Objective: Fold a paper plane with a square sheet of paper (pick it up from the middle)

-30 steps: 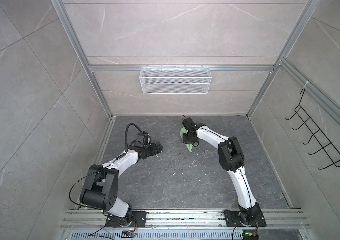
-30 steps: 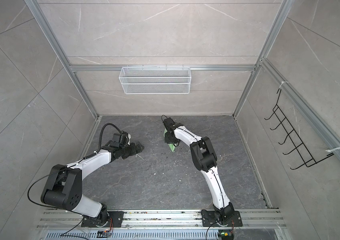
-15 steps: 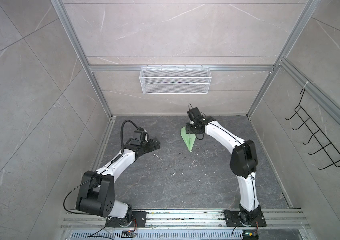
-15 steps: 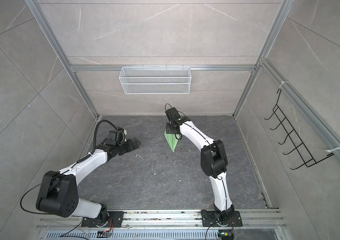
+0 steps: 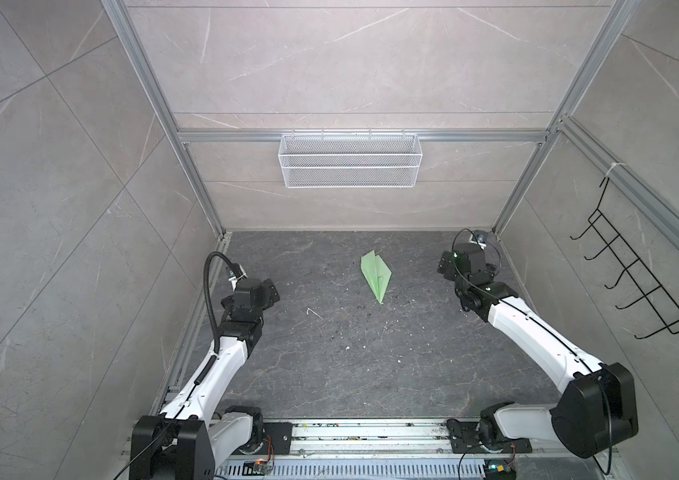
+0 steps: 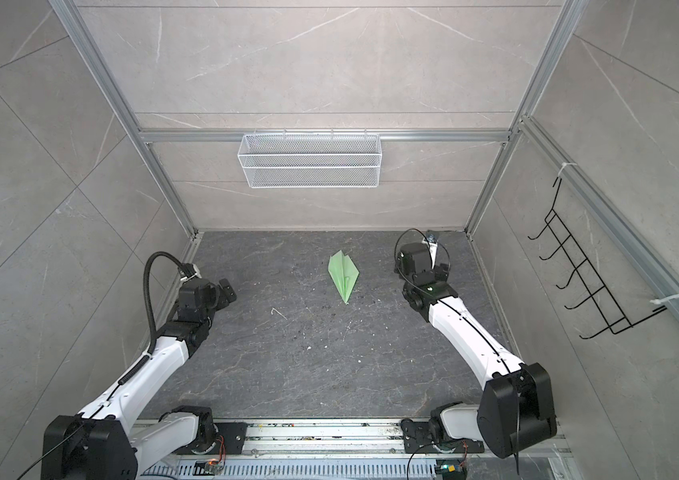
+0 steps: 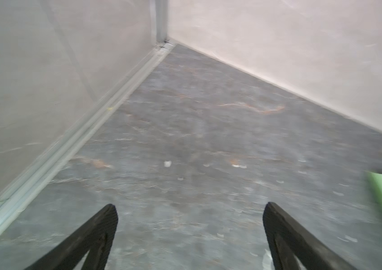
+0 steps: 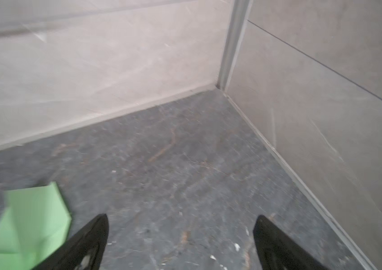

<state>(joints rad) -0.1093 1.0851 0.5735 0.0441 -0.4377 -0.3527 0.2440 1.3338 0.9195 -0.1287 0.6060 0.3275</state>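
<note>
We see the paper plane [image 5: 376, 276] lying free, left gripper [image 7: 190, 205] and right gripper [image 8: 181, 216] spread empty; a careless arm sweep could crush its folds.

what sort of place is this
Probably a robot test cell, not a home: marble-look panels in an aluminium frame, a left arm and right arm bolted to a base rail, plus a wire basket and hook rack on the walls.

Lab cell: tiled walls [image 5: 59, 187], aluminium frame [image 5: 225, 136]
</note>
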